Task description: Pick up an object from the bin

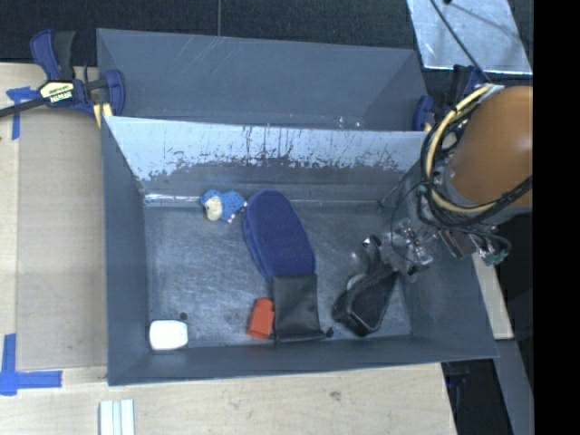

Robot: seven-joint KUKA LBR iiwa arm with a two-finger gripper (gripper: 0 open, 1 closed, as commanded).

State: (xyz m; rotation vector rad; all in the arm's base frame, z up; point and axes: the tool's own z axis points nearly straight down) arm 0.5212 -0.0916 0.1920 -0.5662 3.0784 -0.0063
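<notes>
Bin (127,270) of grey metal, few loose things on its floor. Gripper (396,250) low at the floor's right side, under the arm's orange cover and cables; apart or together, cannot tell. Dark blue oval pad (279,234) mid-floor. Glossy black curved thing (367,303) just below the gripper, near the front wall. Black pouch (296,304) touching the pad's near end. Orange block (262,318) beside it. White lump (169,334) front left. Small blue-and-cream toy (220,205) by the back wall.
</notes>
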